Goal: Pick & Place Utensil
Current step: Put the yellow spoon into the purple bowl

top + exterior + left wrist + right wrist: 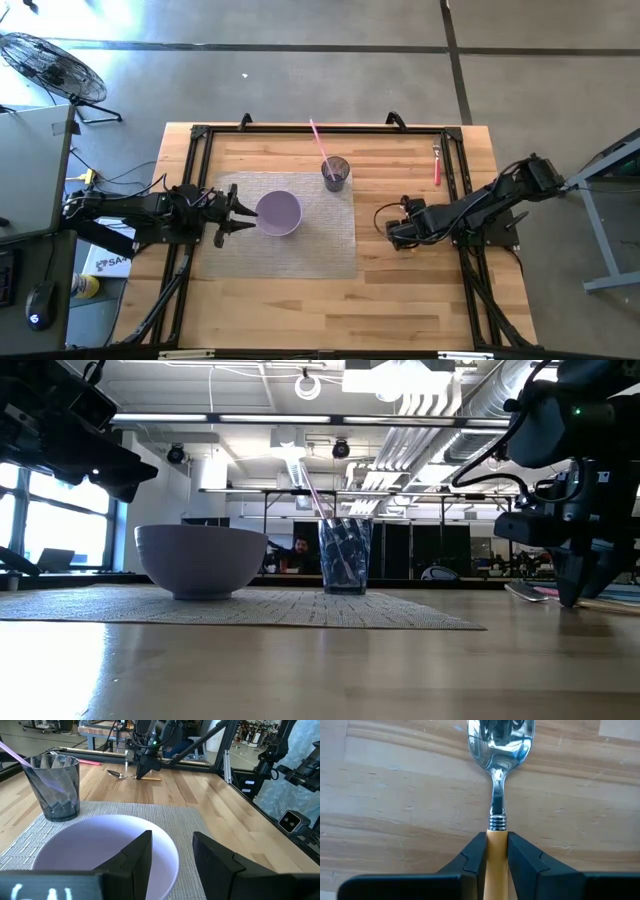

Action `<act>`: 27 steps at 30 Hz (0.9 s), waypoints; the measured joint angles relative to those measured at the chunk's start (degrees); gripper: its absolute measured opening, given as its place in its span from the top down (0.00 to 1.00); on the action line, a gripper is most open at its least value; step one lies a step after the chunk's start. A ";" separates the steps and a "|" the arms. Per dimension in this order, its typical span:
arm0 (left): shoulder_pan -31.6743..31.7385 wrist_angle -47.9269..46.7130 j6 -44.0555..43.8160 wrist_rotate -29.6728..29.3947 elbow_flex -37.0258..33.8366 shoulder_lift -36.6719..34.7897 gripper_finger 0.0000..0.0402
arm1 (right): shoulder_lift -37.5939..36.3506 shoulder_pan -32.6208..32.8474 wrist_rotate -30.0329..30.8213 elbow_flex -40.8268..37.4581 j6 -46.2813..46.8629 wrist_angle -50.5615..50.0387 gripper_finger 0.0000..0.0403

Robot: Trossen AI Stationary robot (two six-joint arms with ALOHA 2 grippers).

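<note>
Right gripper (495,851) pinched the spoon (497,775) handle flat on the table (420,290); left gripper (172,855) hung just left of the bowl (279,213), fingers spread.

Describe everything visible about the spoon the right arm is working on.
The spoon has a shiny metal bowl and neck, a ribbed metal collar, and a yellowish handle that looks like wood or plastic. It lies flat on the bare wooden table, right of the woven placemat, its bowl pointing away from the right tool. That tool's two dark fingers are closed on the handle just behind the collar. In the left wrist view it appears still resting on the table. Nothing else touches it.
</note>
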 joint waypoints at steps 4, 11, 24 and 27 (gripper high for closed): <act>0.02 0.00 0.00 0.00 0.00 0.00 0.65 | 0.00 0.00 -0.22 0.00 -0.74 0.27 0.86; 0.02 0.00 0.00 0.00 0.02 -0.02 0.65 | 0.39 1.79 -1.95 4.33 -1.25 -4.24 0.86; 0.02 0.00 0.00 0.00 0.02 -0.01 0.65 | 10.67 6.03 -1.90 25.43 -9.28 -5.11 0.87; 0.02 0.00 0.00 0.00 0.01 -0.02 0.65 | 16.10 5.99 -1.19 33.81 -15.19 -5.27 0.87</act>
